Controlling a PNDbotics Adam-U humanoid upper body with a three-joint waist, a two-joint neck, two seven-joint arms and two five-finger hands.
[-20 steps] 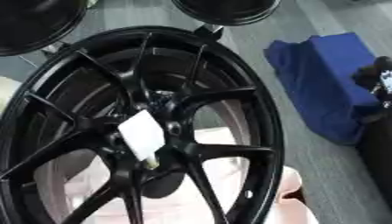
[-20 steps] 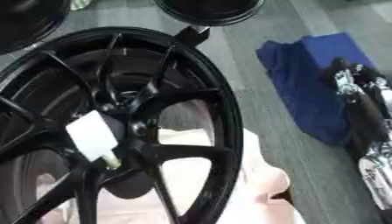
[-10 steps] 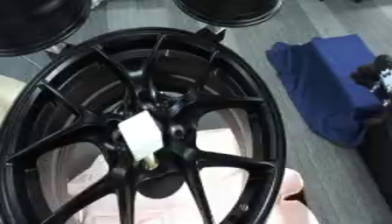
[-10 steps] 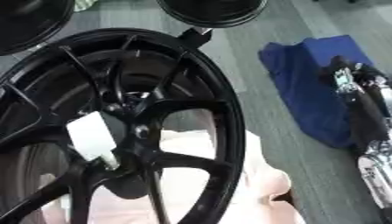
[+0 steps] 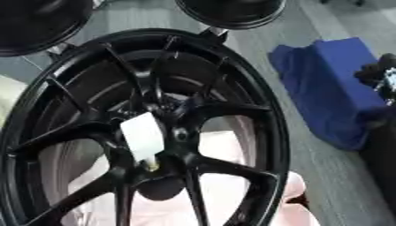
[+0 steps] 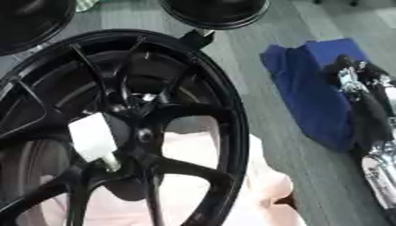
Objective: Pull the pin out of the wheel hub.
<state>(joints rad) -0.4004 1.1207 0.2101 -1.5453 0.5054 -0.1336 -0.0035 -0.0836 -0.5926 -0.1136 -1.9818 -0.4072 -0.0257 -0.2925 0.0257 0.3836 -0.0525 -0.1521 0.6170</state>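
1. Pin [image 5: 151,164]: a short, brass-coloured stub is seen at the lower end of a white block [image 5: 143,137], seated at the centre of the wheel hub [image 5: 166,132]. Only the tip shows; its shank is hidden in the hub.
2. Wheel hub belongs to a large black spoked wheel [image 5: 263,114] that fills the left of both views, tilted, with pale pink cloth [image 5: 220,194] visible behind the spokes.
3. Handling, judged: the pin is likely rigid metal, small and light, and smooth enough to slip between fingertips. The block looks thick and boxy.
4. Grasp point, judged: the stub itself, just below the block, should be pinched and drawn straight out along its axis. Side load should be avoided, as it could jam the pin in the bore.
5. The wheel looks heavy and stiff, but it turns, so it may shift during the pull, though how it is supported cannot be seen.
6. Access is tight: spokes close in on both sides of the hub.
7. Right robot hand [image 6: 363,95] is seen at the right edge over a blue cloth [image 5: 333,88], well apart from the wheel; whether its fingers are spread or curled cannot be told. The left robot hand is not seen in either view.
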